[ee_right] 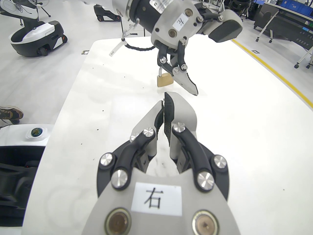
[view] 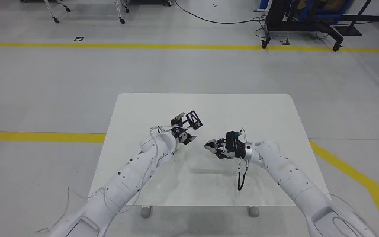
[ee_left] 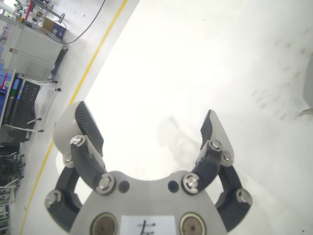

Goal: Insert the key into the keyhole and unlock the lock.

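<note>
A small brass padlock [ee_right: 165,79] with a silver shackle stands on the white table [view: 266,118], seen in the right wrist view. My left gripper [ee_right: 212,61] hangs open just above and beside it, and its lower finger [ee_right: 187,83] reaches down close to the lock's side. In the left wrist view the left gripper [ee_left: 146,108] holds nothing and only bare tabletop lies beyond it. My right gripper [ee_right: 163,101] is shut, pointing at the lock from a short way off. No key shows between its pads. In the top view the left gripper [view: 188,129] and right gripper [view: 211,146] nearly meet at mid-table.
A black strap [view: 240,178] hangs from the right arm's wrist. A wheeled machine [ee_right: 36,37] stands on the floor beyond the table's edge. Bare table surface lies all around the two grippers.
</note>
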Controlling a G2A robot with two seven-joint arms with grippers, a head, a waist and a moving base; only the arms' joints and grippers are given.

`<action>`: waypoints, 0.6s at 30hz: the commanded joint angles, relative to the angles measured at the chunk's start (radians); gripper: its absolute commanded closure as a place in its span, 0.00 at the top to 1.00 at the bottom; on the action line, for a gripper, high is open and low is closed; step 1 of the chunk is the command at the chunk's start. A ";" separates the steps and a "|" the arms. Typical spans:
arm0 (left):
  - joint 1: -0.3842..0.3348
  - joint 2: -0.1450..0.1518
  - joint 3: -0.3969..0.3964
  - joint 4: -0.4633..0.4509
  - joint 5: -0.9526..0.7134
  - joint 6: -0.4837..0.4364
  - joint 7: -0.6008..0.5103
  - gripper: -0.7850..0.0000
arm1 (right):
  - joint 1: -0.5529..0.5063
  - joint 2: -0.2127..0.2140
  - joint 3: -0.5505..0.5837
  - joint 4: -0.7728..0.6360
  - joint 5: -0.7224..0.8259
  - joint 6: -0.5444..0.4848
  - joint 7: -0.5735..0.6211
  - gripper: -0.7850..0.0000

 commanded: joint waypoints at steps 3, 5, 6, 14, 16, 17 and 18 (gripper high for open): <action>-0.013 -0.004 -0.016 0.045 -0.002 0.006 0.036 1.00 | 0.000 0.000 0.000 0.000 0.000 0.000 0.000 0.00; -0.004 0.001 -0.055 0.036 -0.044 0.001 0.067 1.00 | 0.000 0.000 0.000 0.000 0.000 0.000 0.000 0.00; 0.005 0.008 -0.084 0.022 -0.068 -0.006 0.083 1.00 | 0.000 0.000 0.000 0.000 0.000 0.000 0.000 0.00; 0.313 0.121 -0.494 -0.270 -0.216 -0.214 0.270 1.00 | 0.000 0.000 0.000 0.000 0.000 0.000 0.000 0.00; 0.404 0.145 -0.619 -0.308 -0.319 -0.316 0.313 1.00 | -0.011 -0.001 0.006 -0.012 0.031 0.005 -0.003 0.00; 0.440 0.154 -0.671 -0.317 -0.370 -0.371 0.331 1.00 | -0.017 -0.001 0.015 -0.017 0.069 -0.008 -0.020 0.00; 0.469 0.162 -0.714 -0.320 -0.417 -0.427 0.349 1.00 | -0.021 -0.001 0.025 -0.023 0.106 -0.030 -0.046 0.00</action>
